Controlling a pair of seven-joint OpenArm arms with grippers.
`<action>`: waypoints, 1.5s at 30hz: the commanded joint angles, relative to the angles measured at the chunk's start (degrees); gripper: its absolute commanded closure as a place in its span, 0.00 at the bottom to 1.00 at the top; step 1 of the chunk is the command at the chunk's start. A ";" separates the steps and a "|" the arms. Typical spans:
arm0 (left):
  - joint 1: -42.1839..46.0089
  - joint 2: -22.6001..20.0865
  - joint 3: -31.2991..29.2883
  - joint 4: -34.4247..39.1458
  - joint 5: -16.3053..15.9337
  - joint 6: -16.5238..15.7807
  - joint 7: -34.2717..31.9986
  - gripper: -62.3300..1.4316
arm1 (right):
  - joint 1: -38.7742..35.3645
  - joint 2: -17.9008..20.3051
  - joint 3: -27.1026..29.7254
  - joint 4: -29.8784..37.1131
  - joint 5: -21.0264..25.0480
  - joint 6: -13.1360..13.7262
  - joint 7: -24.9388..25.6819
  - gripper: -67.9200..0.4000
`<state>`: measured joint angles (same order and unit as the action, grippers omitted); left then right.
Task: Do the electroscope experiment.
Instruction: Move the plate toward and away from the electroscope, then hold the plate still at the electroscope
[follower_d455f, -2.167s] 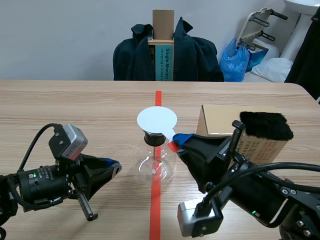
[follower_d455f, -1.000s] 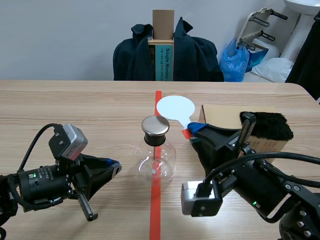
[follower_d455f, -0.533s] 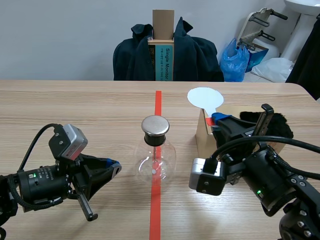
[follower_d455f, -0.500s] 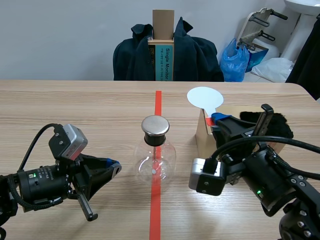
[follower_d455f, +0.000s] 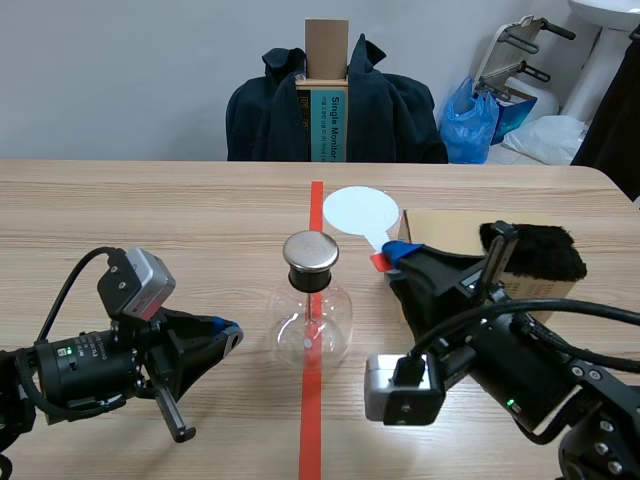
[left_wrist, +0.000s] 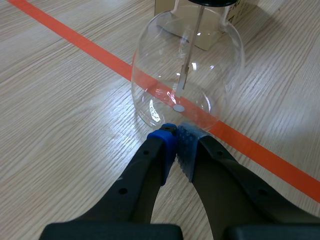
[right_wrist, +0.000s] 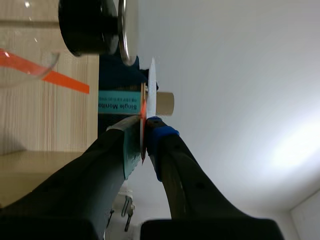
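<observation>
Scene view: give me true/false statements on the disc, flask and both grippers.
1. The right gripper is shut on the disc. True.
2. The disc rests on the cap. False: it is held in the air, off to the cap's side.
3. The left gripper is open around the flask. False: it is shut, with its tips by the flask's base.
4. The fur lies on the box. True.
5. The flask stands on the tape line. True.

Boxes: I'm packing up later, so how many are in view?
2: a low box on the table under the fur, and a tall box behind it, wrapped in a coat. Others may be hidden.
</observation>
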<state>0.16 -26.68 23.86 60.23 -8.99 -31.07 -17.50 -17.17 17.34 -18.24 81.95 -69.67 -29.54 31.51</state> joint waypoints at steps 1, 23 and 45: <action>0.02 0.31 -0.57 1.27 -0.35 0.15 -1.14 0.95 | 0.52 0.57 0.28 0.79 0.44 -0.66 1.14 0.98; 0.13 0.33 -0.57 1.27 -0.35 0.33 -1.16 0.95 | 0.50 0.57 0.28 0.79 0.44 -0.63 8.37 0.98; 0.13 0.33 -0.57 1.27 -0.35 0.33 -1.16 0.95 | 0.52 0.57 0.28 0.79 0.44 -0.63 8.31 0.98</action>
<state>0.34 -26.68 23.86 60.23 -8.99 -31.03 -17.65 -17.17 17.34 -18.24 81.95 -69.69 -29.54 39.81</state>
